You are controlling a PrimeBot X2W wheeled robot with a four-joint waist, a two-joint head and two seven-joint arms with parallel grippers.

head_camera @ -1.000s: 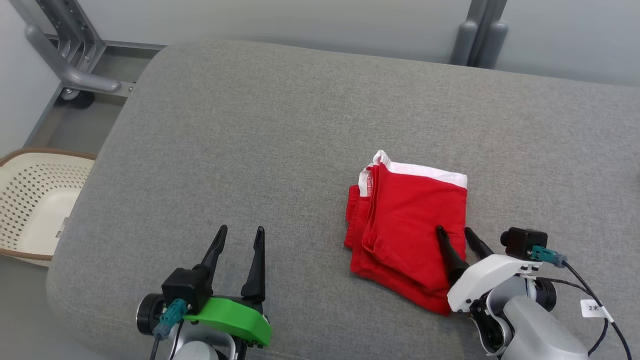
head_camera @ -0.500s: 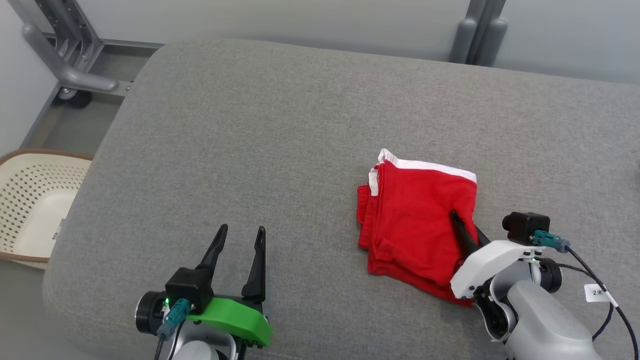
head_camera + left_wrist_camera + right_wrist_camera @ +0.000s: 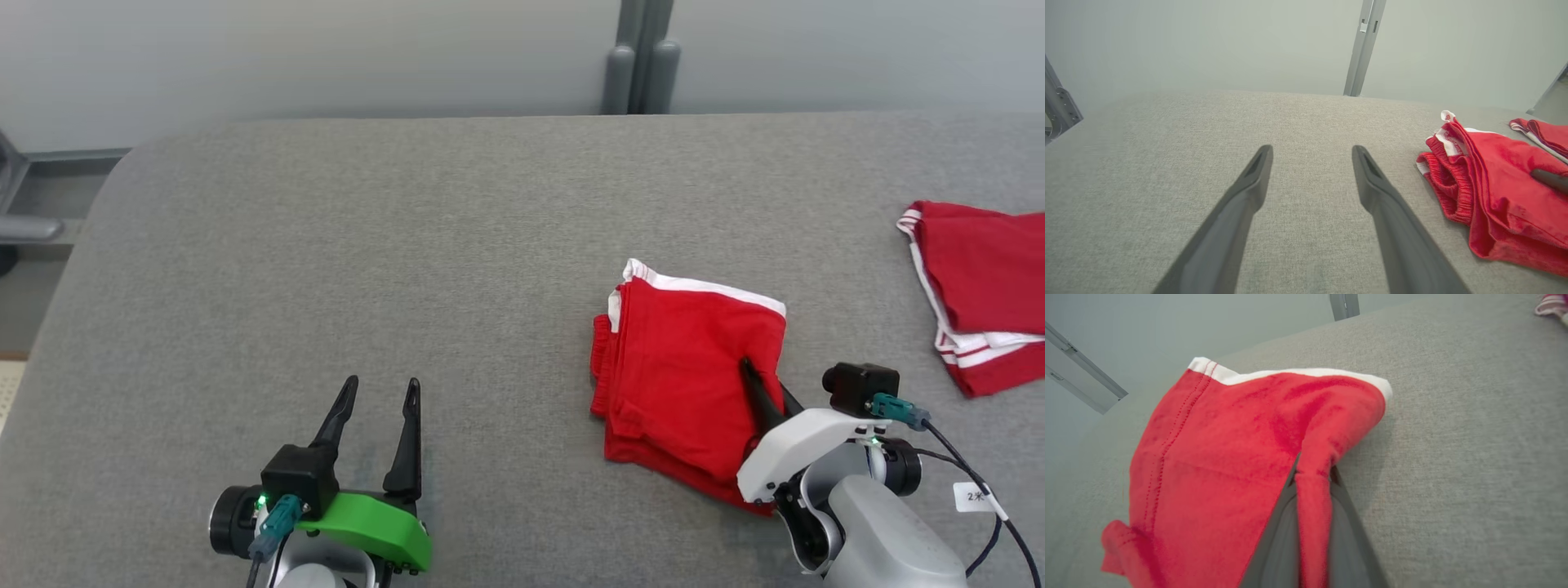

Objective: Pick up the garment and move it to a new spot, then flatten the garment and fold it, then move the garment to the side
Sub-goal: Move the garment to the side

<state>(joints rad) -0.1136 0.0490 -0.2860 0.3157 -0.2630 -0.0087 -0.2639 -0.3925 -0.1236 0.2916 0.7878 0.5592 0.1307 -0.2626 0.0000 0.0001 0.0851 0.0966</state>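
The garment (image 3: 686, 367) is a folded red bundle with a white edge along its far side, lying right of centre on the grey padded surface (image 3: 367, 245). My right gripper (image 3: 755, 377) is shut on a pinched-up ridge of red cloth at the bundle's right edge. The right wrist view shows that fold of the garment (image 3: 1216, 457) squeezed between the two dark fingers of the right gripper (image 3: 1312, 471). My left gripper (image 3: 384, 381) stands open at the lower left, holding nothing, well left of the garment (image 3: 1494, 183). In its own view the left gripper (image 3: 1311, 149) hovers over bare fabric.
A second red piece of clothing with white striped trim (image 3: 980, 286) lies at the surface's far right edge, also at the right of the left wrist view (image 3: 1541, 132). A grey post (image 3: 641, 65) rises behind the surface against the pale wall.
The right gripper has shut on the garment's right edge, bunching the cloth up. The head camera has swung right, bringing the second red piece into view. The left gripper stays open.
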